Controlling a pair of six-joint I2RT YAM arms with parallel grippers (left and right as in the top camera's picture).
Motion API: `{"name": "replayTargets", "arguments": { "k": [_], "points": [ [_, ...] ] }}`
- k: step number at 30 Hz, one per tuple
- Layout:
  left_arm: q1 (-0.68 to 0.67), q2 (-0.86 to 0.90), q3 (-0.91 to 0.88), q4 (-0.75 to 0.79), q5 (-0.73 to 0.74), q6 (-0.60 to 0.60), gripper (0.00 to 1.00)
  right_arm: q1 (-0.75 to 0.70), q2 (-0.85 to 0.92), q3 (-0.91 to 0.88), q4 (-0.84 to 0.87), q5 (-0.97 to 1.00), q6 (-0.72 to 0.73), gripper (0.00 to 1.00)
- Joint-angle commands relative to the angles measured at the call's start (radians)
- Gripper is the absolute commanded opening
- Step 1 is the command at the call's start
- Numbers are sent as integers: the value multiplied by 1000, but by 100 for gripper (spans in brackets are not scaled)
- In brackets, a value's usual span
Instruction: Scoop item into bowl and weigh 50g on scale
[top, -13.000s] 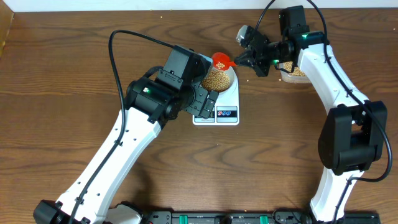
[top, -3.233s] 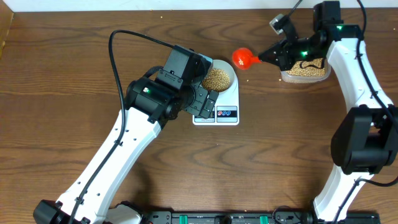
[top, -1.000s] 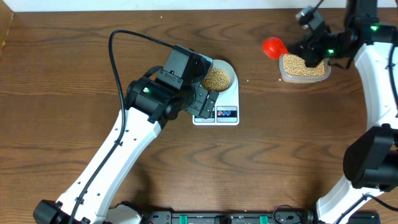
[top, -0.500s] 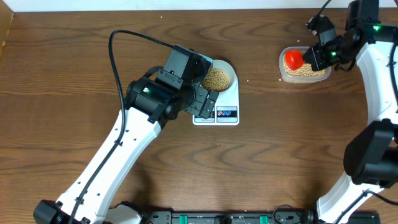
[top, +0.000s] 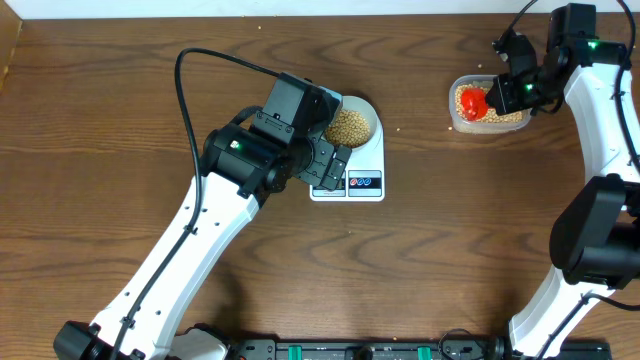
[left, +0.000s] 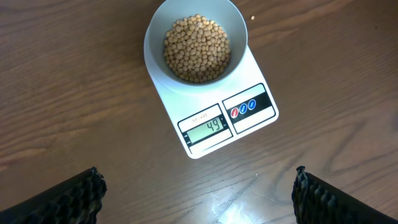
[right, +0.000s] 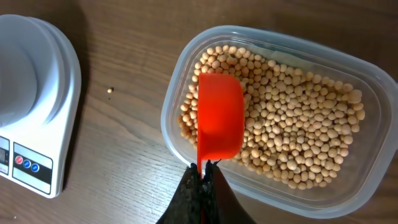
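The pale bowl (left: 196, 43) holds a heap of tan beans (left: 196, 48) and stands on the white scale (left: 214, 127), whose display reads 49. My left gripper (left: 199, 199) hovers open above the bare wood in front of the scale, nothing between its fingers. Over at the far right, my right gripper (right: 203, 169) is shut on the handle of a red scoop (right: 219, 118). The scoop's cup lies turned over on the beans (right: 298, 134) inside the clear plastic tub (right: 186, 68). In the overhead view the scoop (top: 474, 101) sits at the tub's left end.
A single stray bean (right: 110, 91) lies on the wood between the scale and the tub. The left arm (top: 240, 165) crowds the scale's left side. The table's back edge (top: 300, 14) runs just behind the tub.
My right gripper carried the red scoop from left of the tub into it, lowering it onto the beans. The left arm, bowl and scale have not moved.
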Motion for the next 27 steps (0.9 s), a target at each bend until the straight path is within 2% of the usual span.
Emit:
{"name": "replayTargets", "arguments": {
  "k": [1,13,27],
  "points": [
    [2,7,-10,-3,2,10,98,0,17,-5,5,7,19,1],
    [2,7,-10,-3,2,10,98,-61,12,6,14,-142,34,1],
    [2,7,-10,-3,2,10,98,-142,-4,7,12,-424,34,1]
  ]
}}
